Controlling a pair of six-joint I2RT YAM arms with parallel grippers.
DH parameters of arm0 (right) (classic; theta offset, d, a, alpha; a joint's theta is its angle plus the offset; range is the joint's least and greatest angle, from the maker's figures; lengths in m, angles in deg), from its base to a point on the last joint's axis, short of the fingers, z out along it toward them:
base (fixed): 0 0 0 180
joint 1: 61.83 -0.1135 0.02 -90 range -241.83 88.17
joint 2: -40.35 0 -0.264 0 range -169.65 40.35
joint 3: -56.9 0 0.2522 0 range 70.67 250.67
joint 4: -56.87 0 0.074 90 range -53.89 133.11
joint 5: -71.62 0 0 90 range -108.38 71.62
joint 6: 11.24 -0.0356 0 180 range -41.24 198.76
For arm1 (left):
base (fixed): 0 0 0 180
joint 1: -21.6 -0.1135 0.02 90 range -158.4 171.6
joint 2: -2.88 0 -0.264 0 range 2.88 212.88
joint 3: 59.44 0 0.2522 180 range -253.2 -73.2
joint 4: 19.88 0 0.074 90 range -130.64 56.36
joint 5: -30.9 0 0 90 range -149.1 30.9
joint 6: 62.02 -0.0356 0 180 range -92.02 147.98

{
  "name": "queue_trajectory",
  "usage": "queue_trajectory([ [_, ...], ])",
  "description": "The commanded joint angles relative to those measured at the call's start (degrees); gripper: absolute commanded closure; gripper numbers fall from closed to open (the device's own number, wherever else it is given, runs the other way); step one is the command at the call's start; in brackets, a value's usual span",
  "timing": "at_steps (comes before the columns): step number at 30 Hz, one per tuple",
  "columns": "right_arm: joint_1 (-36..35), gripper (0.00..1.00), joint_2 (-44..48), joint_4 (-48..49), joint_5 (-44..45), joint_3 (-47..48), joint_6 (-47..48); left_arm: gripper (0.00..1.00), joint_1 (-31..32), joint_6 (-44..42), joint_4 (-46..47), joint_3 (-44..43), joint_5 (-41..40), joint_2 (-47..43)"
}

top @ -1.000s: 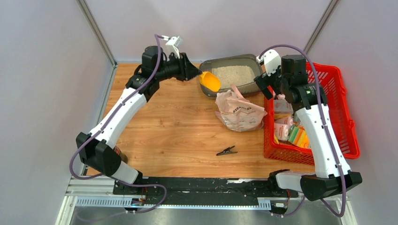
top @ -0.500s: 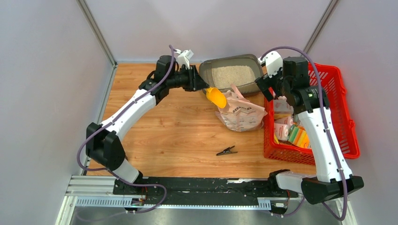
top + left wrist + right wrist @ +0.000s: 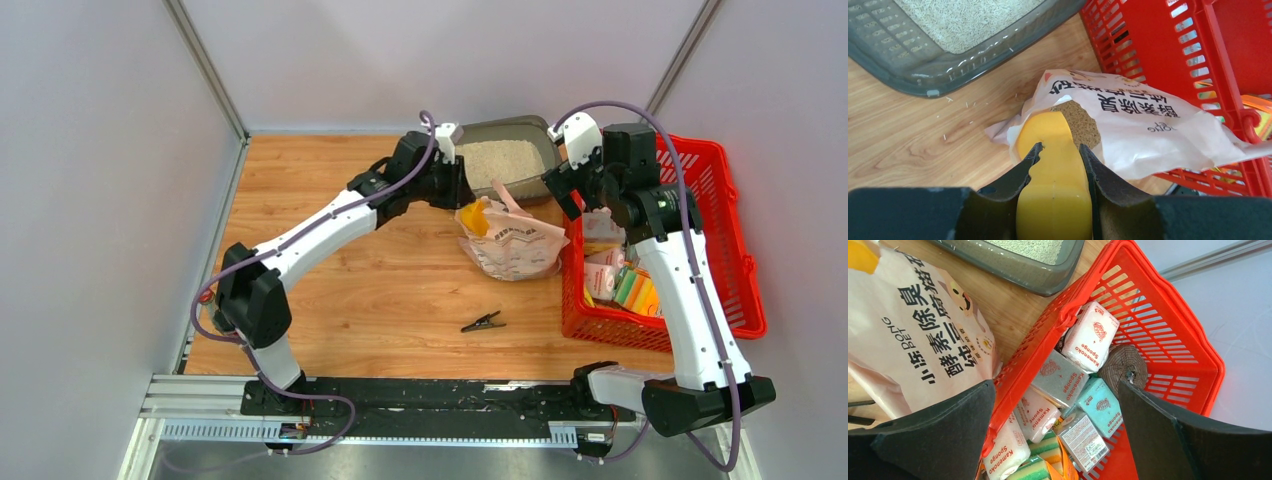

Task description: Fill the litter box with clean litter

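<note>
Wooden table (image 3: pixel 350 270) carried litter box (image 3: pixel 500 124) at its far edge, litter (image 3: pixel 505 160) inside. Left end effector (image 3: pixel 1060 150) was clamped on scoop (image 3: pixel 1053 190), tip in bag (image 3: pixel 1148 135) mouth; right end effector (image 3: pixel 1055 384) gaped over basket (image 3: pixel 1168 350).

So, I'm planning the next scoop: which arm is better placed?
Left: the left gripper holds the yellow scoop in the litter bag; the right gripper hangs open by the red basket.

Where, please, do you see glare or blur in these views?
Left wrist: bright glare spots on the litter box rim, the bag print sharp. Right wrist: the dark fingers show little detail; the sponge packs in the red basket read crisply. Top external: even light, soft shadows, no glare.
</note>
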Motion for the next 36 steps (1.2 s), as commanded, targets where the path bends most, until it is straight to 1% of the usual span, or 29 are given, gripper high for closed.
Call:
queue_trajectory([
  [1,0.27,0.0,1.73,-0.06,-1.35,-0.39,0.81,1.0,3.82,-2.64,-1.75,-5.42,-8.84,3.77],
  [6,0.19,0.0,1.29,-0.14,-2.58,0.05,0.73,1.0,6.46,-3.35,-5.01,-7.18,-16.04,7.55],
  [11,0.19,0.0,0.85,-0.23,-4.08,0.76,-0.24,1.0,7.34,-1.25,-5.98,-7.62,-19.21,10.45],
  [14,0.19,0.0,0.76,-0.41,-4.43,0.32,-0.33,1.0,7.43,1.12,-7.12,-8.67,-19.83,12.82],
  [16,0.19,0.0,0.85,-0.41,-4.26,0.05,-0.33,1.0,7.69,2.45,-6.95,-8.76,-18.88,13.71],
  [18,0.19,0.0,0.76,-0.49,-4.26,-0.39,-0.24,1.0,7.87,5.52,-6.77,-8.59,-16.95,14.94],
  [20,0.19,0.0,0.59,-0.67,-4.26,-0.48,-0.24,1.0,7.78,9.72,-2.22,-6.32,-13.18,15.64],
  [21,0.19,0.0,0.67,-0.76,-4.26,-0.56,-0.33,1.0,7.78,11.4,-0.37,-5.26,-9.85,15.73],
  [23,0.19,0.0,0.23,-1.11,-4.34,-0.65,-0.33,1.0,7.78,15.96,6.39,-2.19,-6.41,16.0],
  [24,0.19,0.0,0.23,-1.2,-4.34,-0.56,-0.33,1.0,7.7,17.64,9.28,-0.95,-2.56,16.08],
  [25,0.19,0.0,0.06,-1.37,-4.26,-0.65,-0.24,1.0,7.52,19.57,16.8,0.36,-0.52,16.17],
  [26,0.19,0.0,0.06,-1.72,-4.17,-0.65,-0.24,1.0,7.35,23.94,21.83,3.51,1.59,16.61],
  [27,0.19,0.0,0.06,-1.99,-4.08,-0.83,-0.15,1.0,7.26,25.73,26.14,4.85,5.26,16.96],
  [28,0.19,0.0,-0.03,-2.08,-3.99,-1.09,-0.06,1.0,7.26,27.05,30.45,5.38,6.34,17.14],
  [31,0.19,0.0,0.32,-2.34,-3.55,-1.79,0.29,1.0,7.17,29.6,34.08,5.91,9.07,18.37],
  [36,0.19,0.0,1.02,-2.34,-3.03,-2.14,0.73,1.0,5.33,30.84,35.68,5.3,11.98,18.2],
])
